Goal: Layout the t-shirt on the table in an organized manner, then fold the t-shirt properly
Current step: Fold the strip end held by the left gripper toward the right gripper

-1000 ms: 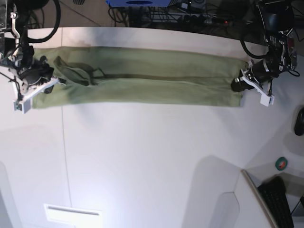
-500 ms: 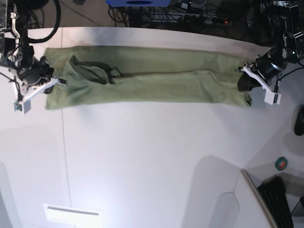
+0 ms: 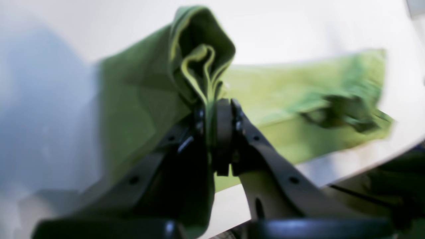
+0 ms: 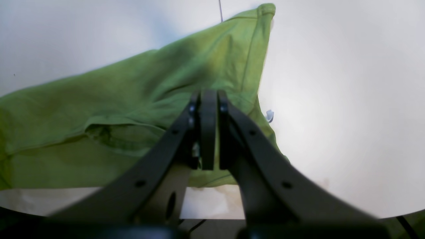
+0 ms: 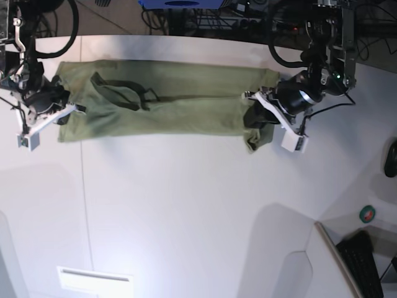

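Note:
The olive-green t-shirt [image 5: 173, 102] lies as a long folded strip across the far side of the white table [image 5: 186, 205]. Its dark collar [image 5: 121, 93] is near the left end. My left gripper [image 5: 255, 117] is shut on the bunched hem end [image 3: 199, 63] and holds it raised above the strip, in the left wrist view [image 3: 212, 108] too. My right gripper [image 5: 73, 107] is shut over the collar end. In the right wrist view [image 4: 208, 96] no cloth shows between its fingers, and the shirt [image 4: 132, 99] lies flat under it. A small white tag [image 4: 269, 115] shows at the shirt's edge.
A thin dark seam [image 5: 84, 198] runs down the table's left part. A white label [image 5: 93, 279] lies at the front left. A green tape roll [image 5: 368, 214], a black keyboard [image 5: 366, 264] and a dark object [image 5: 391, 158] are at the right. Cables lie beyond the far edge.
My left gripper has carried the hem end leftward over the strip, toward the collar end, so the strip looks shorter. The whole shirt first slid a little right. The right arm stayed put.

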### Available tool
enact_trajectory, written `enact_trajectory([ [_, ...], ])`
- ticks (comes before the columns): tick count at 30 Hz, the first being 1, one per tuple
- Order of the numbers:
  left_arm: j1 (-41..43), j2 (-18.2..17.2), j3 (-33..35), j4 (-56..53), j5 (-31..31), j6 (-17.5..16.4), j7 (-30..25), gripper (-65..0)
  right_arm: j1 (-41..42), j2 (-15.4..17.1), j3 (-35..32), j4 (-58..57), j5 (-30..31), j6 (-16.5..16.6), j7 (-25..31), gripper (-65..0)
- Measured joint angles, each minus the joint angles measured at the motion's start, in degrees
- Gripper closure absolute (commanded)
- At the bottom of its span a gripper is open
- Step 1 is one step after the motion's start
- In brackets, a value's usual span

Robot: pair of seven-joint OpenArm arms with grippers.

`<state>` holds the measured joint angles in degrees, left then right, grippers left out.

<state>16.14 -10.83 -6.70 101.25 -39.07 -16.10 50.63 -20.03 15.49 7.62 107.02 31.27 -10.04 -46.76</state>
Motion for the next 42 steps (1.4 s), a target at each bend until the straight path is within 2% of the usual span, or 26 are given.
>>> enact_trajectory([
  [2, -0.83, 1.2, 3.04, -0.22, 0.22, 1.36, 0.0, 0.0, -0.02, 0.02, 0.0, 0.0, 0.0, 0.0, -0.04, 0.0],
  [6, -1.88, 2.54, 8.92, -0.31, 0.0, 7.13, -0.02, 0.0, 0.0, 0.04, 0.0, -0.04, 0.0, 0.0, -0.02, 0.0],
  [15, -4.07, 4.0, 13.53, -5.77, -0.04, 7.76, -0.26, 0.0, 0.0, 0.02, 0.0, -0.11, 0.0, 0.02, -0.02, 0.0],
  [18, -4.13, 4.94, 13.55, -6.4, 0.02, 7.8, -0.24, 0.0, -0.04, 0.02, 0.0, -0.15, 0.0, 0.0, -0.04, 0.0],
  [31, -5.77, 5.07, 13.55, -6.47, 0.0, 7.78, -0.24, 0.0, 0.17, 0.02, 0.0, -0.15, 0.02, 0.02, -0.02, 0.0],
  [35, -6.78, 6.64, 13.64, -7.43, -0.02, 7.76, -0.26, 0.0, 0.15, 0.0, 0.0, -0.15, 0.0, 0.0, -0.02, 0.0],
  [42, -7.13, 6.54, 18.16, -9.16, 0.0, 7.78, -0.26, 0.0, 0.17, -0.11, 0.0, -0.15, 0.02, 0.02, -0.02, 0.0],
])
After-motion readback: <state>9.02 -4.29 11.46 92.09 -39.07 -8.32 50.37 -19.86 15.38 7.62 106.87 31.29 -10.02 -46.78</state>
